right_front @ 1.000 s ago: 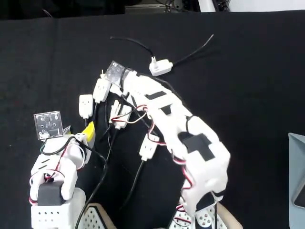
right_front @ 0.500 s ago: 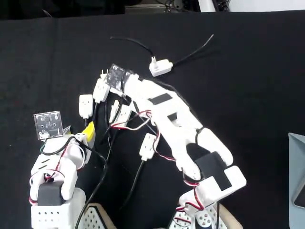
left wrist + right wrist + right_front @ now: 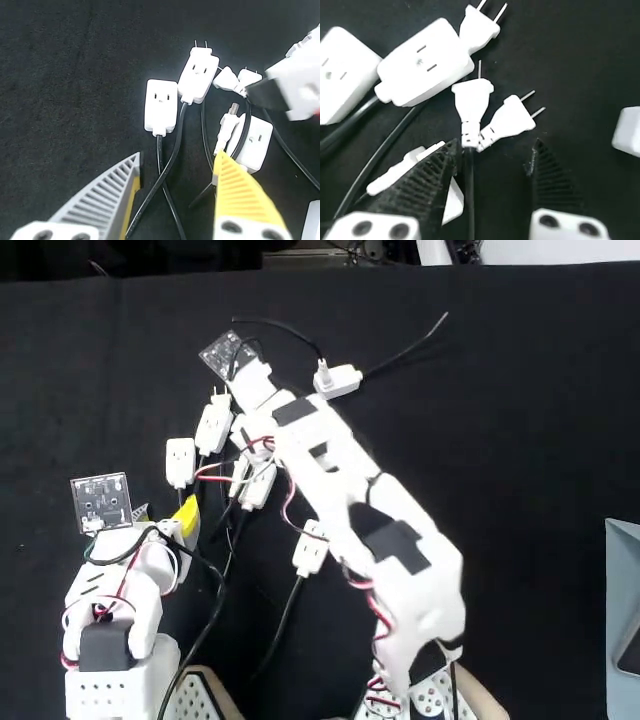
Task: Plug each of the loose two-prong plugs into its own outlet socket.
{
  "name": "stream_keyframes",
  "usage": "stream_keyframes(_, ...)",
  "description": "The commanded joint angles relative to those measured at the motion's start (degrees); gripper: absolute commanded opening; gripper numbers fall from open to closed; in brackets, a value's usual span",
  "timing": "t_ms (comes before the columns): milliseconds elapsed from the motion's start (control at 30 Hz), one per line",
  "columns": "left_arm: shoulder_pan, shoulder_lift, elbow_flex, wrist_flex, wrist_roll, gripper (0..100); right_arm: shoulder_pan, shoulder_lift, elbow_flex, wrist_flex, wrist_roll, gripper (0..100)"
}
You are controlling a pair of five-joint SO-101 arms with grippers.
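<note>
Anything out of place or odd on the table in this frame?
Nothing looks damaged. The black cords cross in a tangle among the white sockets, and two loose plugs lie touching, prongs bare, just ahead of the open right gripper. Another white plug sits apart from the heap.

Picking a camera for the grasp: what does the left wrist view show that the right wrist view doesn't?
Left wrist view adds the open left end effector, gray and yellow, and the white right arm. Right wrist view adds the open right end effector, black fingers flanking the plug tails. Both share two loose plugs side by side and two corded sockets.
</note>
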Motion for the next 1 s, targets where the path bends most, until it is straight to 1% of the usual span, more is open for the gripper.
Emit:
stream_keyframes(0,-0.2,-0.1,-0.6,-0.1,0.4,24,-0.6,3.1,-5.1,0.4,-1.1,21.3)
stream_keyframes(67,-0.2,-0.1,-0.6,-0.1,0.4,24,-0.6,4.4,-5.1,0.5,-0.8,14.9)
stream_keyframes(133,-0.2,-0.1,-0.4,-0.1,0.4,24,-0.5,4.4,-5.5,0.5,-0.7,4.1)
stream_keyframes(167,-0.2,-0.1,-0.2,-0.2,0.4,24,-0.1,4.2,-5.8,0.7,-0.7,0.5)
stream_keyframes(233,-0.2,-0.1,0.6,-1.6,0.3,24,1.1,3.0,-6.6,3.2,-0.7,3.1)
stream_keyframes(300,-0.3,-0.1,1.8,-3.3,0.3,24,2.0,1.2,-7.5,5.9,-0.8,1.0)
stream_keyframes(367,-0.3,-0.1,2.7,-4.4,0.0,23,3.1,-1.4,-8.0,9.3,-0.8,1.1)
stream_keyframes(467,-0.3,-0.1,2.9,-4.7,-1.7,23,4.7,-6.0,-7.4,13.0,-0.6,1.1)
stream_keyframes(733,-0.3,-0.1,2.9,-4.7,-1.7,23,10.2,-17.7,-6.6,25.1,-0.5,1.1)
stream_keyframes(867,-0.3,-0.1,2.9,-4.7,-1.7,23,14.7,-22.3,-4.9,31.5,1.6,1.1)
stream_keyframes(967,-0.3,-0.1,2.9,-4.7,-1.7,23,19.6,-24.5,-4.4,34.9,-0.4,1.1)
